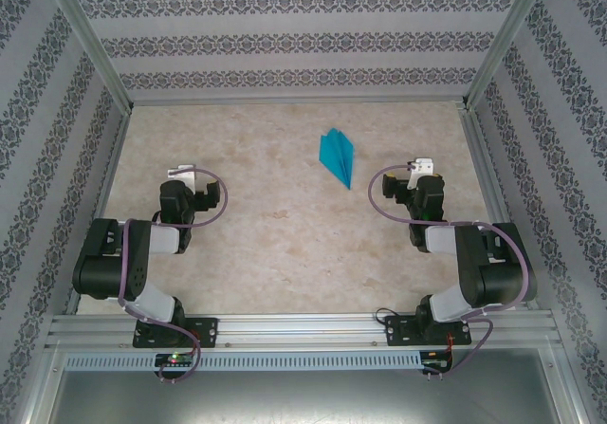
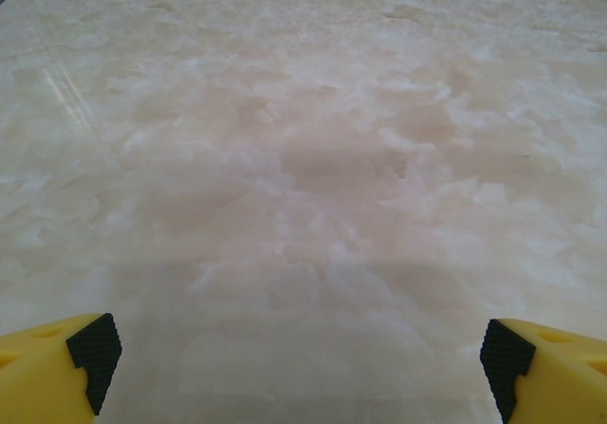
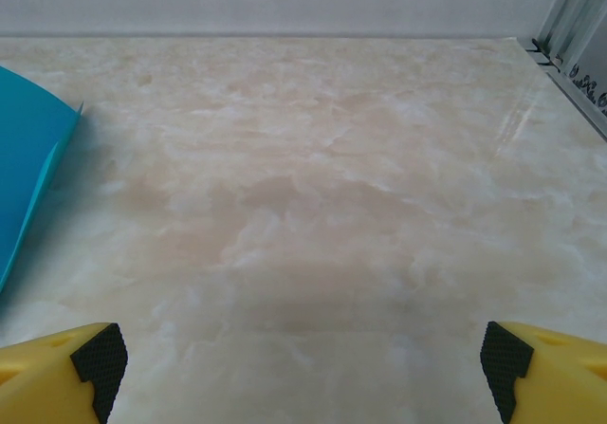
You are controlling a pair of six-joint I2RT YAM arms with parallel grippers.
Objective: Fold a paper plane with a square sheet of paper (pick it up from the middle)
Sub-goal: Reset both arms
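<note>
Paper plane (image 1: 337,156) fully folded, lying far-centre on counter (image 1: 266,244); L fingers (image 2: 93,348), R fingers (image 3: 99,358) spread wide, empty; task looks done

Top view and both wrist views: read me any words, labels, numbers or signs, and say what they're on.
There is no text to read.
Paper plane: plain teal, unprinted.
Walls: ornamental bands only, no letters.
Table: marbled pattern, no markings.
</note>
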